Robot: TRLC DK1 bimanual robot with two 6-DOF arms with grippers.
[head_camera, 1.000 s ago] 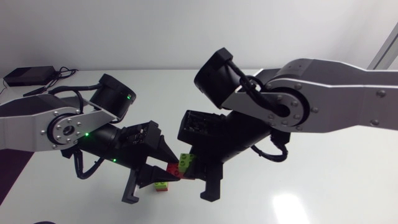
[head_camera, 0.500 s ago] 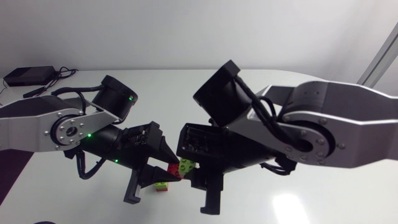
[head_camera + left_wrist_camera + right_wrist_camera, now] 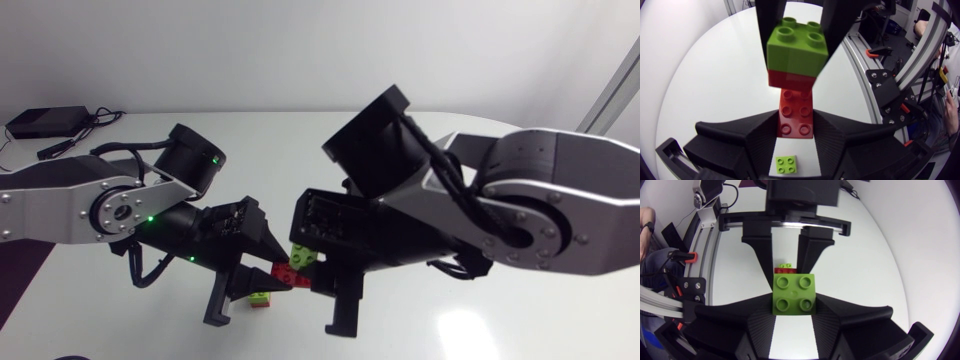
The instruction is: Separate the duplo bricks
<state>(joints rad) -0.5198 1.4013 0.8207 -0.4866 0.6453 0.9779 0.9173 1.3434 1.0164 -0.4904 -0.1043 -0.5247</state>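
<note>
Above the table, a long red brick lies between the fingers of my left gripper, which is shut on it. At its far end sits a green brick with a red layer under it. My right gripper is shut on that green brick, its fingers clamping both sides. The head view shows the two grippers meeting nose to nose at the red brick and green brick. Whether the bricks are still pressed together is unclear. A small green brick lies on the table below.
The white table stretches out around both arms. A black box with cables sits at the far left corner. The small green brick lies right under my left gripper.
My right arm has swung its upper links rightward and lowered slightly. The bricks and both grippers stay almost in place, with both grips unchanged.
</note>
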